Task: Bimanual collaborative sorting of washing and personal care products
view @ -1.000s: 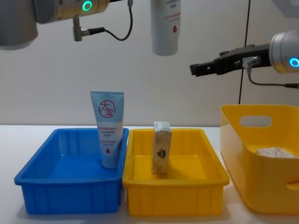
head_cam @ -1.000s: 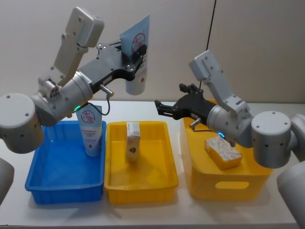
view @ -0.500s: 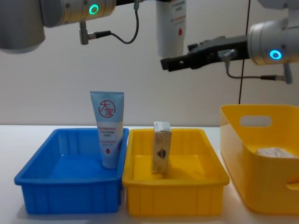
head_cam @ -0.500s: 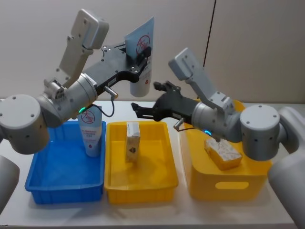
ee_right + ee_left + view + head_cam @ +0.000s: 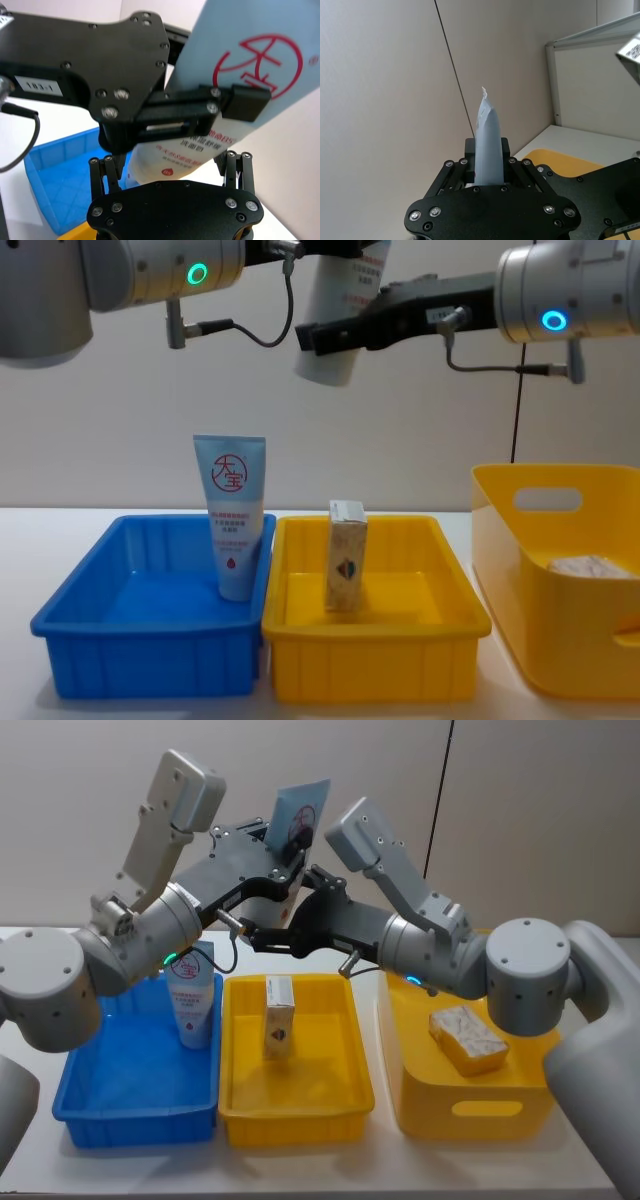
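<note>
Mid-air handover: a squeeze tube passing from my left claw to my right, above the sorting trays.

Farther back, on the worktop (image 5: pixel 300 1175), a standing tube (image 5: pixel 232 515) sits in the blue tray (image 5: pixel 120 660), and a cream box (image 5: pixel 345 555) stands upright in the yellow tray (image 5: pixel 370 670) beside it. Higher and nearer, my left claw (image 5: pixel 288 845) is clamped on the held tube (image 5: pixel 335 350), which hangs cap down. My right claw (image 5: pixel 170 162) is spread open around the tube's white lower part. I judge the next move is to let go with the left and close there with the right. The right wrist view shows that straddle, which my right arm hides in the head view.
</note>
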Controlling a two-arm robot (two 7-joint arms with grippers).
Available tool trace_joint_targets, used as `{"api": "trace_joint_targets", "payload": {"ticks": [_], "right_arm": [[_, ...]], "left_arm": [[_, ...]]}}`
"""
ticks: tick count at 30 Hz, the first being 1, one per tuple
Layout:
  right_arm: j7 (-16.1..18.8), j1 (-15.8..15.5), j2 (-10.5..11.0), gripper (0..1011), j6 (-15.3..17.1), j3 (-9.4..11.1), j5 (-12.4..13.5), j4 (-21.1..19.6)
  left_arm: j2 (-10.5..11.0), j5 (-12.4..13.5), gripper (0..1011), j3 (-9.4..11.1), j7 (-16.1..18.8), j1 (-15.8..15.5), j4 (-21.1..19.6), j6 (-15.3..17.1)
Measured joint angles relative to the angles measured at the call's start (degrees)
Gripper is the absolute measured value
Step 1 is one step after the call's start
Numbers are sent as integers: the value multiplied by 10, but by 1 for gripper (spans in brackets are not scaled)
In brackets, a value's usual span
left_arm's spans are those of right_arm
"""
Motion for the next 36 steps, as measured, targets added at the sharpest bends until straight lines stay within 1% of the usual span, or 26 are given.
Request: {"api": "trace_joint_targets", "payload": {"ticks": [5,14,16,22,23,24,25,26,27,29,30,33,36], "right_arm": [[-3,5,-4,1002,-8,-4,0,0],[-4,12,-10,1003,-8,-8,7,2],[-4,12,-11,981,-7,-8,8,2],[-4,15,-13,859,-5,-9,13,4],[-4,15,-13,805,-5,-9,13,4],[-4,15,-14,790,-4,-9,13,4],[-3,16,-14,753,-4,-9,14,5],[-3,16,-14,753,-4,-10,14,5],[-3,16,-14,702,-4,-10,14,5],[-3,17,-14,678,-4,-10,15,5],[-3,17,-15,629,-4,-10,16,5],[-3,17,-15,568,-3,-10,16,5],[-3,18,-16,533,-3,-10,17,6]], "left_arm": [[1,0,235,-1,2,3,-3,3],[3,3,235,-4,9,9,-10,11],[3,4,235,-5,10,9,-11,12],[4,8,235,-7,15,12,-13,16],[4,8,235,-7,15,12,-13,16],[4,8,235,-7,16,12,-13,17],[4,9,235,-7,16,13,-14,18],[4,9,235,-7,16,13,-14,18],[4,10,235,-7,17,13,-14,18],[4,10,235,-7,17,14,-14,19],[4,10,235,-7,17,14,-14,19],[4,11,235,-7,18,14,-14,20],[4,11,236,-8,18,15,-15,21]]}}
